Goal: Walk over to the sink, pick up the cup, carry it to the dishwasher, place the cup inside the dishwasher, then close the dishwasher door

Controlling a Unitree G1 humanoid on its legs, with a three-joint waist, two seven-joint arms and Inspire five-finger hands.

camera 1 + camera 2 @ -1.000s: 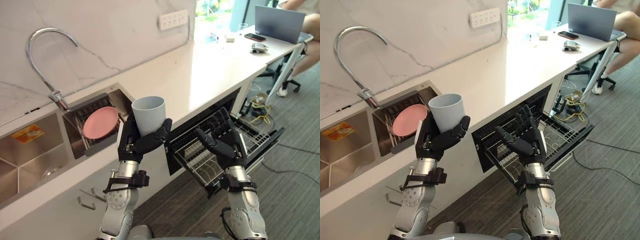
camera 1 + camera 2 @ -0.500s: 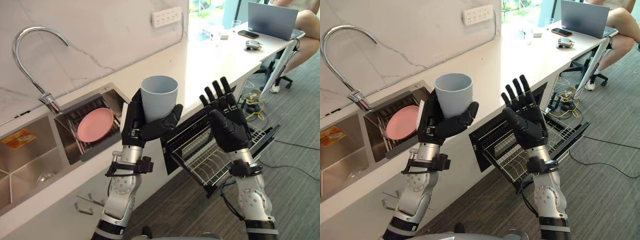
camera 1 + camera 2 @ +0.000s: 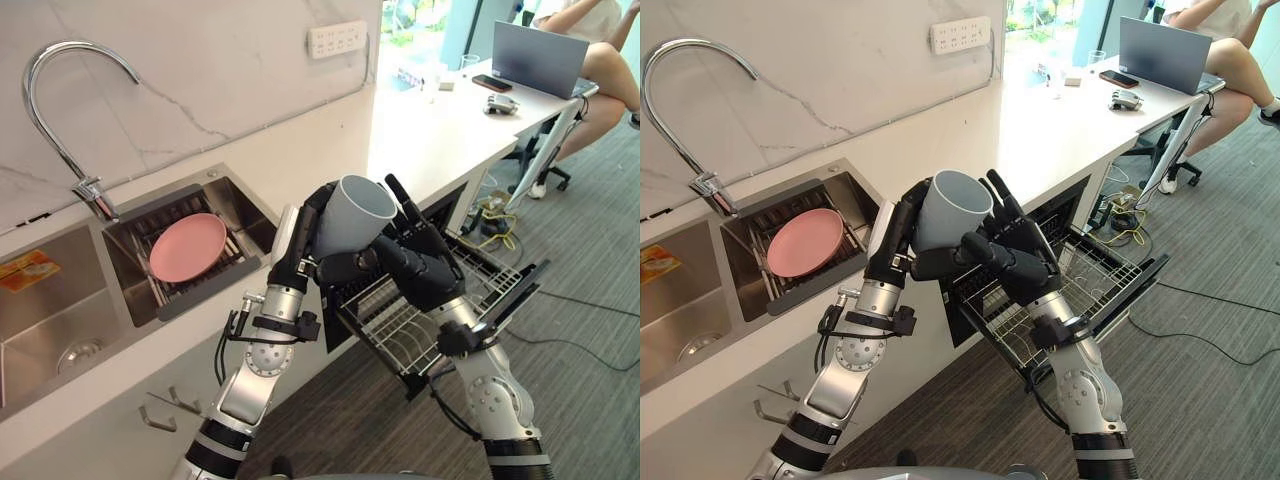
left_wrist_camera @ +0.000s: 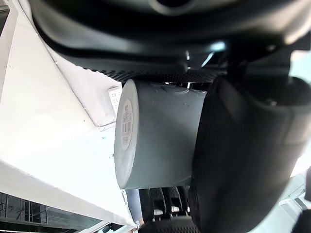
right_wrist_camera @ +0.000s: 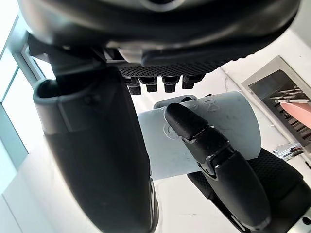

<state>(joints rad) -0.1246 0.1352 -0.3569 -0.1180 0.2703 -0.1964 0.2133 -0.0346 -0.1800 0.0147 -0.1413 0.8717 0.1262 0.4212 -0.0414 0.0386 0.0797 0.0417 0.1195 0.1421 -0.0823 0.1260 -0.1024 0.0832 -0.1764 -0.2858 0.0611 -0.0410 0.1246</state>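
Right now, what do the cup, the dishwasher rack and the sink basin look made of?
The cup is pale grey, opaque and matte: probably plastic, though ceramic is possible. The dishwasher rack is a thin wire grid, metal, likely coated. The sink basin looks like stainless steel, by its brushed grey sheen.

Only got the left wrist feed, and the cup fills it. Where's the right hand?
Observer: The right hand is beside the cup, fingers straight along its side, opposite the left hand that grips it.
Operator: Dishwasher open?
Observer: Yes. The door is down and the wire rack is pulled out, just below both hands.
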